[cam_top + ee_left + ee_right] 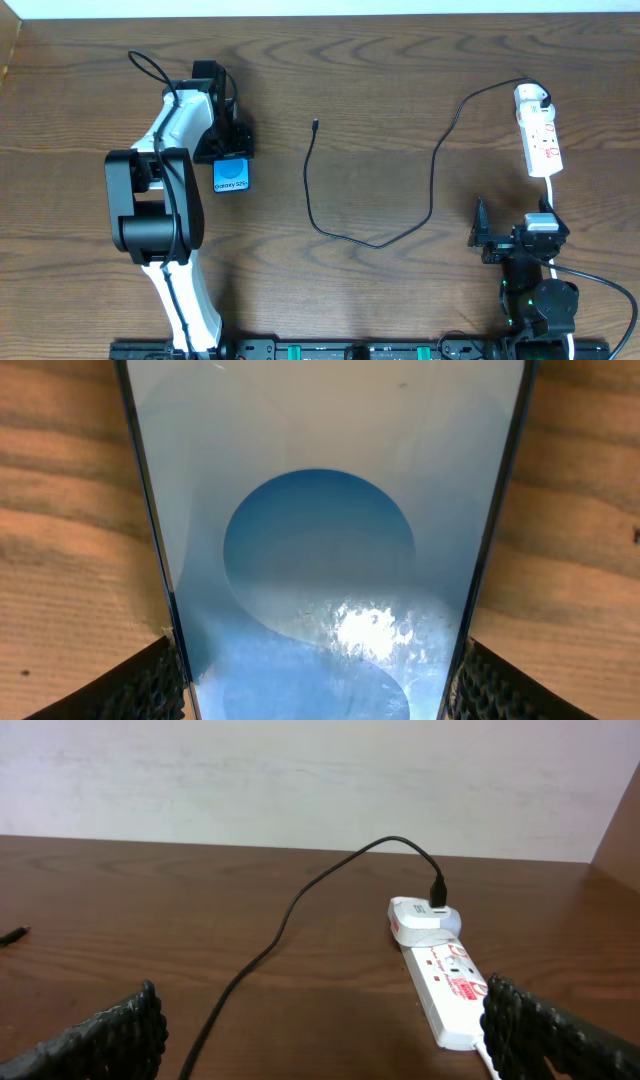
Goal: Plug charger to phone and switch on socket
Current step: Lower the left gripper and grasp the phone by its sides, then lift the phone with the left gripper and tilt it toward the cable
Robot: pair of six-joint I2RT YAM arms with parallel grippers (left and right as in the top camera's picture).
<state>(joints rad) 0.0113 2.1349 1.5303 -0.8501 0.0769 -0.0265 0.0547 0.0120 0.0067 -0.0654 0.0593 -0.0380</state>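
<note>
**A:** On the left side of the worktop (pixel 400 60), where exactly is the phone (pixel 320 510)?

**B:** It sits between the fingers of the left end effector (pixel 320 685). Its blue screen faces up and its near end sticks out toward the near edge. The ribbed pads (pixel 150 685) press against its two long edges, so that end effector is pinching the phone. I cannot tell whether the phone rests on the wood or is lifted off it.

**A:** And the charger (pixel 372 243)?

**B:** Its connector tip (pixel 315 124) lies loose, to the right of the phone and well apart from it. The black cable runs toward the near side, curves right, then climbs to the far right. There its white plug head (pixel 420 915) sits in the far end of the socket (pixel 543 145).

**A:** How does the socket lie?

**B:** Lengthwise, far to near, at the right. Its white cord (pixel 552 190) leaves the near end. The switches are too small to read.

**A:** The other arm?

**B:** The right end effector (pixel 325 1030) sits just near of the socket, fingers spread wide and holding nothing.
</note>
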